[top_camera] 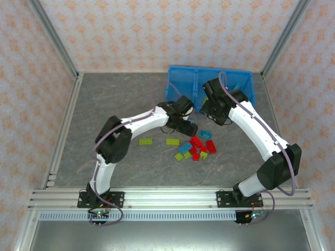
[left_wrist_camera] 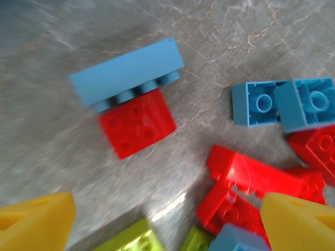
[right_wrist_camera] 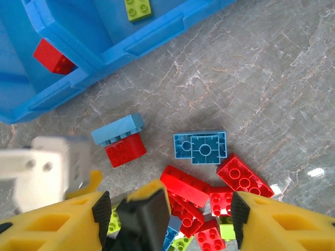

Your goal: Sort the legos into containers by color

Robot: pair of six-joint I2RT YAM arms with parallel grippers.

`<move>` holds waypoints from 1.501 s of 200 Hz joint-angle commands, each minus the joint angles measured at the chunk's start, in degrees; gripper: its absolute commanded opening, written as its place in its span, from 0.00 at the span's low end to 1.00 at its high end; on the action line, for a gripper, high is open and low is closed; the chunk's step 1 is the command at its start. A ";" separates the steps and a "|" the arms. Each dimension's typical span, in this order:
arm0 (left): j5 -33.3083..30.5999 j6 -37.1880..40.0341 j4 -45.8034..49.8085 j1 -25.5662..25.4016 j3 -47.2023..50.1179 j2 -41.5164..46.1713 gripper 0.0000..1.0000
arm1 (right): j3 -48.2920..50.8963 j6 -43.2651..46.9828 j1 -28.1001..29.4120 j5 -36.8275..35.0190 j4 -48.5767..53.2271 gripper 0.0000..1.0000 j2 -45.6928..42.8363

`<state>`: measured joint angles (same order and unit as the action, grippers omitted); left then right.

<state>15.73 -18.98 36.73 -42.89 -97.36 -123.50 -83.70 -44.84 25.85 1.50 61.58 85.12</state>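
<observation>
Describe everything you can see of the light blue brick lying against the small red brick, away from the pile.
The light blue brick is an oblong of smooth plastic. It lies tipped on its side on the grey marbled table, a plain face up, its row of studs pointing sideways at the red brick, which it touches. It sits apart from the pile, on the side nearer the blue bin.

red, light-blue, green legos clustered near blue bin; red brick, green brick inside adjacent compartments.
</observation>
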 commanded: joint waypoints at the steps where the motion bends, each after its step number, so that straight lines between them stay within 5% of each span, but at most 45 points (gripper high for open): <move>1: -3.81 -6.83 1.09 0.66 -3.48 -2.08 0.92 | 0.18 -1.03 0.02 -2.22 4.19 0.64 -2.78; 140: -10.68 -3.35 14.09 0.62 -12.95 -14.09 0.51 | 5.78 -3.07 -0.01 -2.60 4.86 0.66 -9.21; 201: -15.90 -0.37 15.55 1.15 -6.14 -9.23 0.48 | 6.96 -3.19 -0.05 -1.78 3.32 0.66 -9.50; 238: -11.14 -0.03 10.66 3.63 -1.37 -1.07 0.47 | 6.83 -3.34 -0.06 -1.69 2.92 0.66 -9.61; 300: -11.76 3.19 14.40 6.18 -14.33 4.56 0.48 | 6.81 -3.56 0.02 -2.15 3.15 0.66 -10.38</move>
<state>5.48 -18.37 48.75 -37.32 -104.05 -123.17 -77.34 -47.44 25.85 0.47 64.49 76.58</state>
